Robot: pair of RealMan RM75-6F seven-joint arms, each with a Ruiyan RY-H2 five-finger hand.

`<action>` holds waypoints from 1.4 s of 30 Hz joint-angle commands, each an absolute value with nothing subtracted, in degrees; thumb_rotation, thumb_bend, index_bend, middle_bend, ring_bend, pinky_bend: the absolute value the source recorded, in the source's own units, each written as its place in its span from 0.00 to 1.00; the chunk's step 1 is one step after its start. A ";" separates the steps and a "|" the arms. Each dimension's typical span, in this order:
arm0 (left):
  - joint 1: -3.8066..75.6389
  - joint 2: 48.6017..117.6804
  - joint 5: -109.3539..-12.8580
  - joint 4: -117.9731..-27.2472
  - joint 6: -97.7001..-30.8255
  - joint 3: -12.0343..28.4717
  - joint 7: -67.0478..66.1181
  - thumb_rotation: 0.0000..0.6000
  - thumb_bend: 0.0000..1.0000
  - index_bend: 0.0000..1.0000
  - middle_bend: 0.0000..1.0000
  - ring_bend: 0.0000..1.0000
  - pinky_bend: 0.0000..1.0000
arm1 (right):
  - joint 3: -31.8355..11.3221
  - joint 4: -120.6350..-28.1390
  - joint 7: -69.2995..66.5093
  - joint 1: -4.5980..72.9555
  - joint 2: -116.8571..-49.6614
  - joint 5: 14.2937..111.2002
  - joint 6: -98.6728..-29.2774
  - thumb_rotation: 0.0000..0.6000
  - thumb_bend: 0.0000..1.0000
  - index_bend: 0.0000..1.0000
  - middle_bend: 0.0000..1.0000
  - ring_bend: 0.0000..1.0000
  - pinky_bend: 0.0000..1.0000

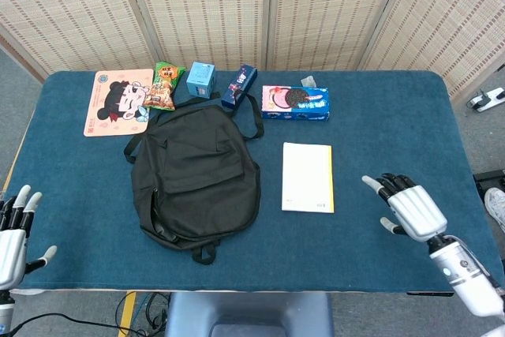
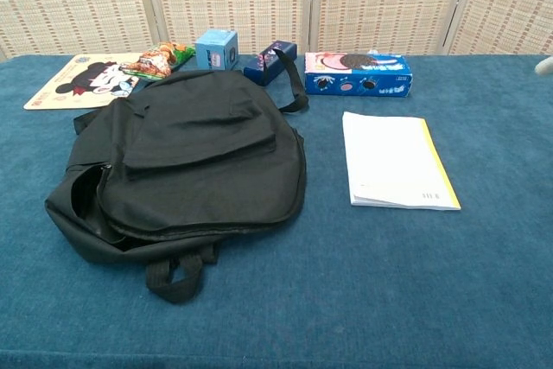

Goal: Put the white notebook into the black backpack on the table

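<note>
Lying flat on the blue table [image 1: 379, 132], white notebook [image 1: 308, 177] sits just right of the black backpack [image 1: 196, 177]; right hand [image 1: 410, 209] and left hand [image 1: 14, 230] empty, fingers spread.

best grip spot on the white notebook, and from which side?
Probably the right long edge with the yellow strip. The white notebook lies flat and closed on the blue table, clear of the black backpack on its left. The right hand is open over bare cloth on that side, so come in low from the right and pinch that edge.
</note>
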State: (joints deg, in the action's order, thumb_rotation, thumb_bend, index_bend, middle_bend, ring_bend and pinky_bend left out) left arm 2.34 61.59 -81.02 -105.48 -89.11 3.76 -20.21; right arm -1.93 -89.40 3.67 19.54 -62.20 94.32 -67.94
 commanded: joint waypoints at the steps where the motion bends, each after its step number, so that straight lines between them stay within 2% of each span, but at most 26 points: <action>1: 2.18 61.56 -81.11 -105.63 -89.37 3.70 -20.29 1.00 0.18 0.00 0.00 0.00 0.00 | -1.52 -85.46 2.94 22.16 -66.07 95.36 -65.07 1.00 0.16 0.13 0.25 0.15 0.22; 7: 1.94 61.67 -81.11 -105.90 -89.55 3.46 -20.71 1.00 0.18 0.00 0.00 0.00 0.00 | -0.98 -77.79 1.23 25.73 -72.79 96.35 -61.57 1.00 0.11 0.14 0.25 0.15 0.22; 24: 1.70 61.97 -80.50 -106.49 -89.83 3.54 -21.62 1.00 0.18 0.00 0.00 0.00 0.00 | -0.07 -55.93 -8.29 32.73 -87.18 96.90 -58.44 1.00 0.11 0.14 0.24 0.14 0.19; 33: 1.43 61.90 -80.42 -106.73 -90.13 3.46 -21.75 1.00 0.19 0.00 0.00 0.00 0.00 | 1.37 -49.38 -11.49 35.02 -91.13 98.29 -59.55 1.00 0.11 0.14 0.24 0.14 0.18; 39: 1.39 61.94 -80.19 -106.76 -89.99 3.45 -21.75 1.00 0.18 0.00 0.00 0.00 0.00 | 2.26 -46.99 -12.56 35.52 -92.28 98.54 -60.52 1.00 0.11 0.14 0.21 0.08 0.07; 42: 1.48 61.94 -80.13 -106.77 -89.84 3.48 -21.75 1.00 0.18 0.00 0.00 0.00 0.00 | 2.63 -46.37 -12.78 35.65 -92.58 98.43 -60.54 1.00 0.11 0.14 0.20 0.06 0.06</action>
